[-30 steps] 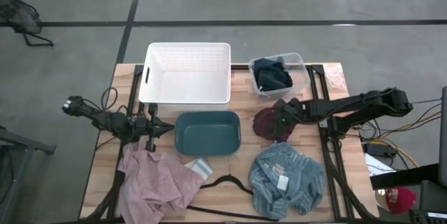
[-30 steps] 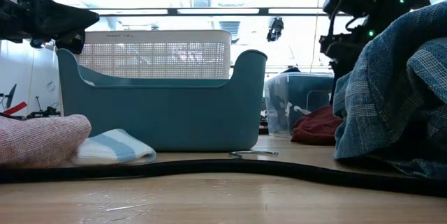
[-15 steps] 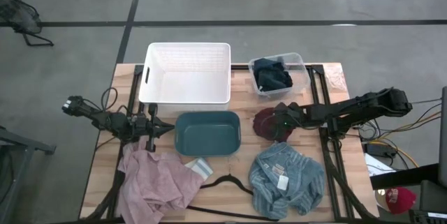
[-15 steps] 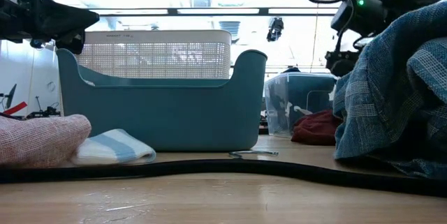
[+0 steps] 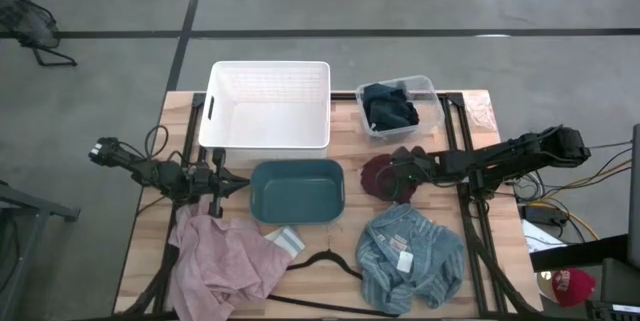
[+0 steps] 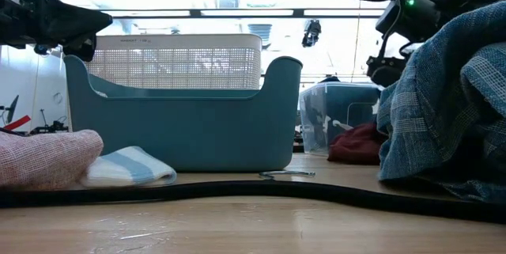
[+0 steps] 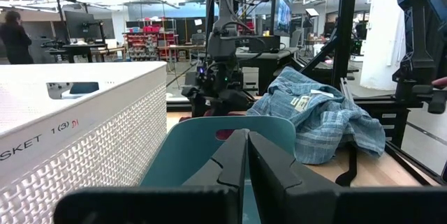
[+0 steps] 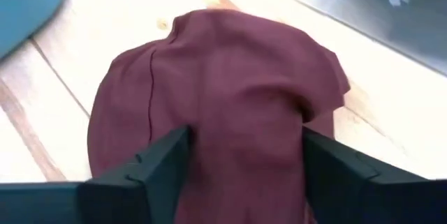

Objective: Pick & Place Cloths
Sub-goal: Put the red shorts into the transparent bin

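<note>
the right gripper is down on the crumpled maroon cloth, its dark fingers spread wide with the fabric bulging up between them; the right wrist view shows them set either side of the heap but not pinching it. the cloth is a rounded lump with no clear long axis, a seam running away from the fingers. past the fingertips lies the teal plastic bin, with a strip of bare wooden table between it and the cloth. beyond the gripper toward the table's far edge stands the clear plastic bin holding the navy cloth. on its other side the light blue striped cloth with a white tag lies crumpled in a heap, close by.

the left gripper hangs beside the teal bin with its fingers pressed together, empty. under it lies the pale pink cloth, and near that the small white socks and black wire hanger. the white slatted basket stands ahead of it.

the low view shows the maroon heap sitting low beside the clear bin.
</note>
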### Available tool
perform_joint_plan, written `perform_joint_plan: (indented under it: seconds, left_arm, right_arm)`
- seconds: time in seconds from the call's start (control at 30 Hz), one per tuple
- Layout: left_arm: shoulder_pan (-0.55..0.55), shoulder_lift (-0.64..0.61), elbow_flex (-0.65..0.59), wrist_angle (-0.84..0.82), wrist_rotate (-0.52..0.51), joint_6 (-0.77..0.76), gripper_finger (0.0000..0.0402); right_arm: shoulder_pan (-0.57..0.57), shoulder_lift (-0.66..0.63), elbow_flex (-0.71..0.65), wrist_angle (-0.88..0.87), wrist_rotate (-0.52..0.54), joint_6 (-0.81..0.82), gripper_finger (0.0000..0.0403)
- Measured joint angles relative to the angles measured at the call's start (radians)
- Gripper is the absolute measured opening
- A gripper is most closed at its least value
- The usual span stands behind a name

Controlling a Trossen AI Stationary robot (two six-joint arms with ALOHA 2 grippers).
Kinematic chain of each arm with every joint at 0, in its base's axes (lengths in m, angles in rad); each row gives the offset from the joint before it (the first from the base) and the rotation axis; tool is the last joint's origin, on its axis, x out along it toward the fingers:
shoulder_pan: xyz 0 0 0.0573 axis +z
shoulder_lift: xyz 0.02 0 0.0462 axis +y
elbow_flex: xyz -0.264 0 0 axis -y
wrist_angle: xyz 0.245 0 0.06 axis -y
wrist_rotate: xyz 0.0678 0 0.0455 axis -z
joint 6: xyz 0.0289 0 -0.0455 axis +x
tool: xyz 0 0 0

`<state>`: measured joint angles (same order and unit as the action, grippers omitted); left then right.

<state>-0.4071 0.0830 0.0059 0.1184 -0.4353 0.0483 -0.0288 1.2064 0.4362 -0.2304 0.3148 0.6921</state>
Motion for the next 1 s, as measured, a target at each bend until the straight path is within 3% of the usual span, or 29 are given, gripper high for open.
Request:
perform_joint_plan:
  seconds: [0.47,1.0]
  left_arm:
    - [0.0,0.0,0.0,0.0,0.0,0.0,0.0026]
    - [0.0,0.0,0.0,0.0,0.0,0.0,0.0026]
  right_arm:
    - [0.0,0.0,0.0,0.046,-0.028,-0.072,0.0019]
    - [0.001,-0.001,0.077,0.056,-0.036,-0.173,0.0016]
